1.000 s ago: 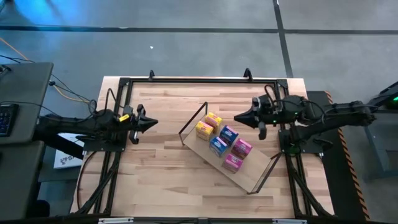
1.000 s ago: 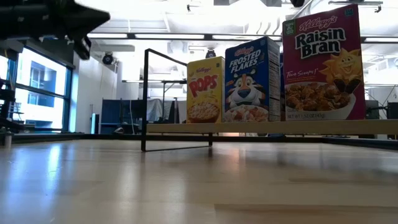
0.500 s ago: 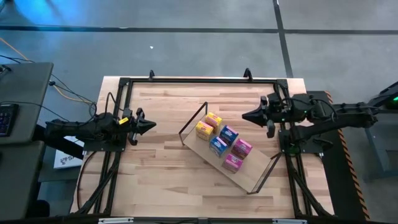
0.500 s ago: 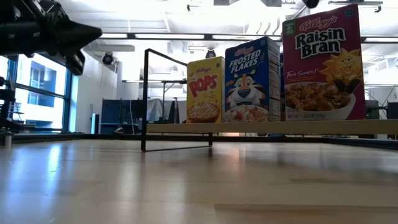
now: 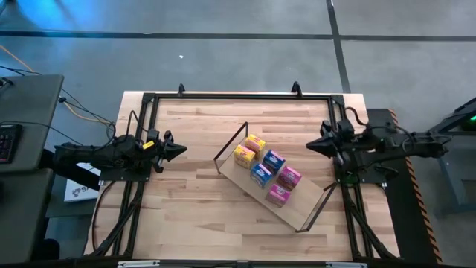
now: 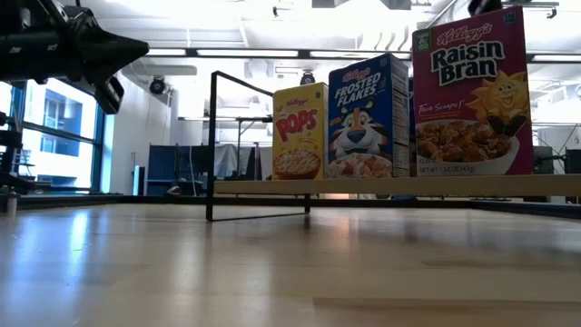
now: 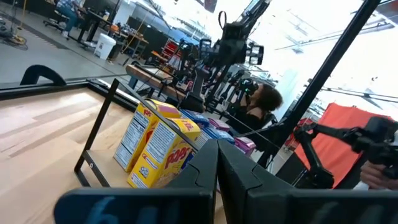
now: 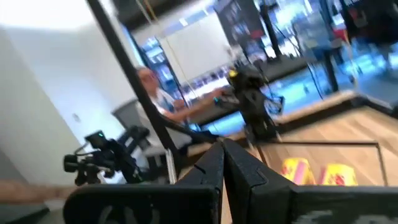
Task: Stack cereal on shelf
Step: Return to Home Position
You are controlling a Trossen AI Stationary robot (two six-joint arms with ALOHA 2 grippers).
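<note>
The shelf (image 5: pixel 296 211), a light-wood board with black wire end frames, lies slantwise on the table's right half. Six cereal boxes stand upright on it in pairs: two yellow (image 5: pixel 250 148), two blue (image 5: pixel 268 167), two pink (image 5: pixel 284 185). The low view shows the yellow box (image 6: pixel 300 132), the blue box (image 6: pixel 368 116) and the pink box (image 6: pixel 470 91) standing on the board (image 6: pixel 399 186). My left gripper (image 5: pixel 184 149) hovers shut left of the shelf, pointing at it. My right gripper (image 5: pixel 309 147) hovers shut near the table's right edge, right of the shelf.
A black frame (image 5: pixel 223 95) runs around the butcher-block tabletop (image 5: pixel 193 201). Bare wood lies left of the shelf and near the front edge. A person (image 7: pixel 264 99) shows beyond the table in the left wrist view, and another person (image 8: pixel 155 87) in the right wrist view.
My right gripper has drawn back from the shelf toward the table's right edge, staying shut. My left gripper has dropped a little in the low view and stayed left of the shelf. The shelf and boxes have not moved.
</note>
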